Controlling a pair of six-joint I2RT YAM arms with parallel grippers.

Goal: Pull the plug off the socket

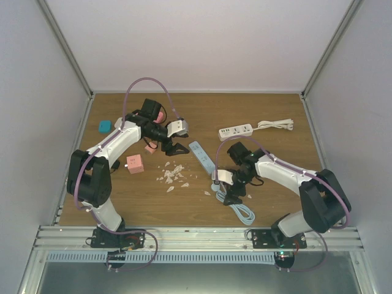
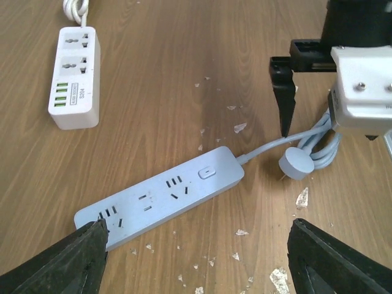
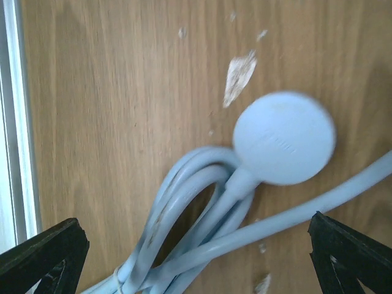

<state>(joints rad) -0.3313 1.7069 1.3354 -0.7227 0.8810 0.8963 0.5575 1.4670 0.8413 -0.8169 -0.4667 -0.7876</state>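
The light blue power strip (image 2: 165, 196) (image 1: 202, 158) lies flat on the wooden table, and none of its sockets has anything in it. Its round light blue plug (image 2: 295, 164) (image 3: 283, 138) lies on the table beside the coiled cable (image 3: 202, 208), apart from the strip. My left gripper (image 2: 196, 260) (image 1: 174, 147) hovers open above the strip's near end, holding nothing. My right gripper (image 3: 196, 263) (image 1: 228, 188) hangs open over the plug and cable with its fingers (image 3: 43, 257) spread wide and empty. From the left wrist view, one of its fingers (image 2: 285, 98) stands just beyond the plug.
A white power strip (image 1: 236, 131) (image 2: 75, 79) with its cord lies at the back right. A pink cube (image 1: 135, 163), a teal block (image 1: 105, 126) and small pink pieces sit at the left. Pale flakes of debris (image 1: 174, 174) litter the middle. The metal rail (image 3: 15, 122) edges the table.
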